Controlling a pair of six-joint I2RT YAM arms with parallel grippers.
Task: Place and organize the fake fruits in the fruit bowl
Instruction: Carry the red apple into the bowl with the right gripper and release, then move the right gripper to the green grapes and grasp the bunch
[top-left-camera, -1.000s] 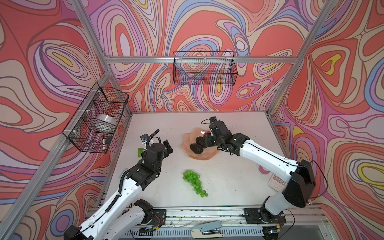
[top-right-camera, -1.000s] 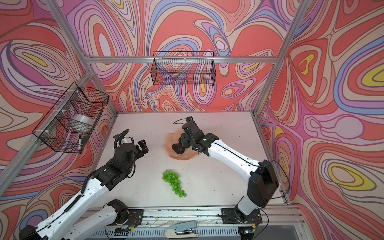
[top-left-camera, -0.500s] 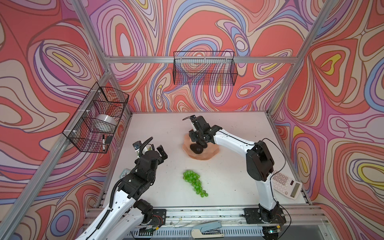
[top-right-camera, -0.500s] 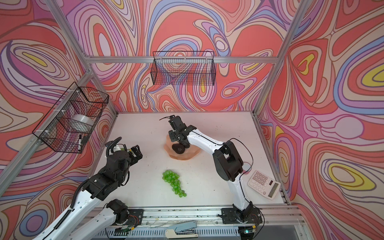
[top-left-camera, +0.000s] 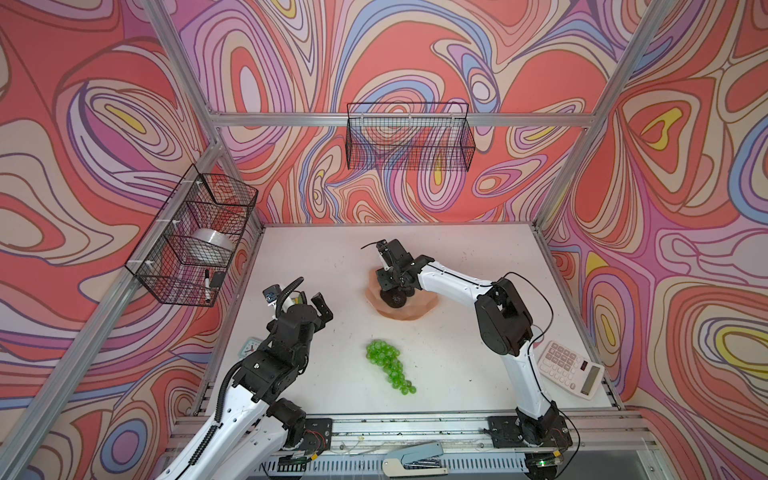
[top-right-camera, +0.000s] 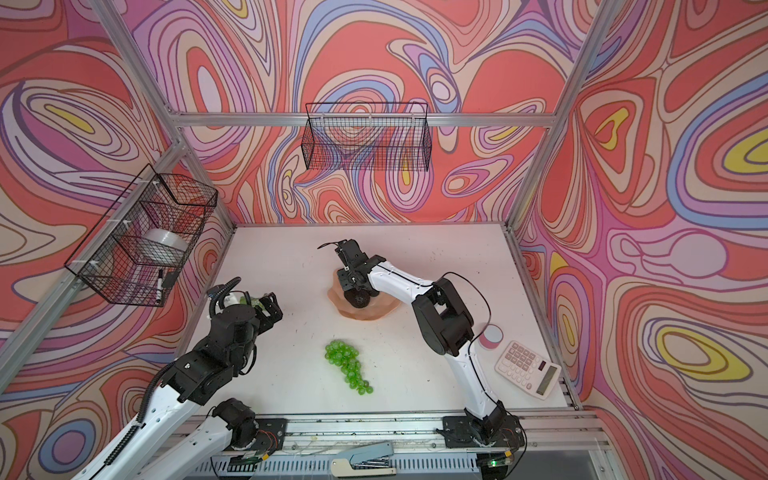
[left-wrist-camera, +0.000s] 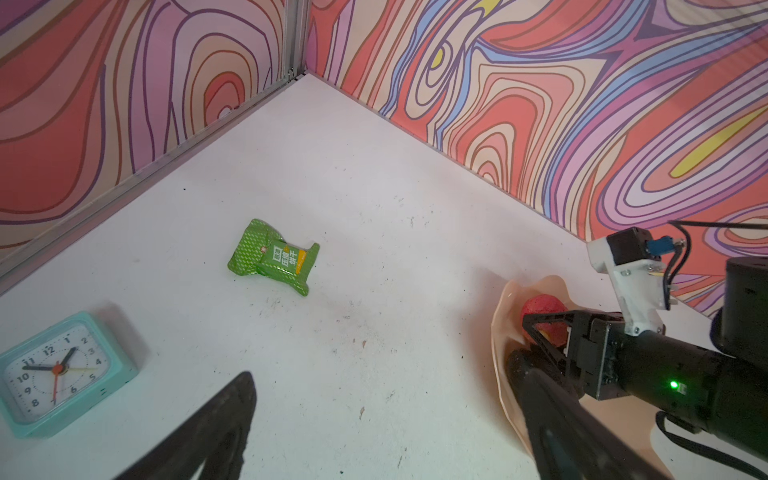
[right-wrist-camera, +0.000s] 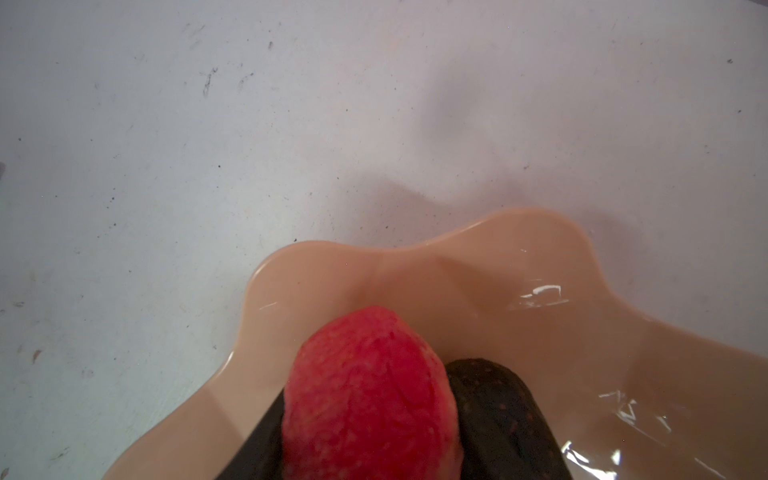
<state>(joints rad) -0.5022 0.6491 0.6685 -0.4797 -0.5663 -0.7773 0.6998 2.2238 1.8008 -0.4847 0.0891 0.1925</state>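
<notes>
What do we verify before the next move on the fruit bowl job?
1. Apple inside bowl rim: ok, beside an avocado.
2. Right gripper clear of apple: cannot tell; apple sits right at its fingers.
3. Left gripper open, empty: ok.
4. Grapes in bowl: not ok; lying on the table, on the arm-base side of the bowl.
5. Room in bowl for grapes: cannot tell; right gripper covers part of it.
</notes>
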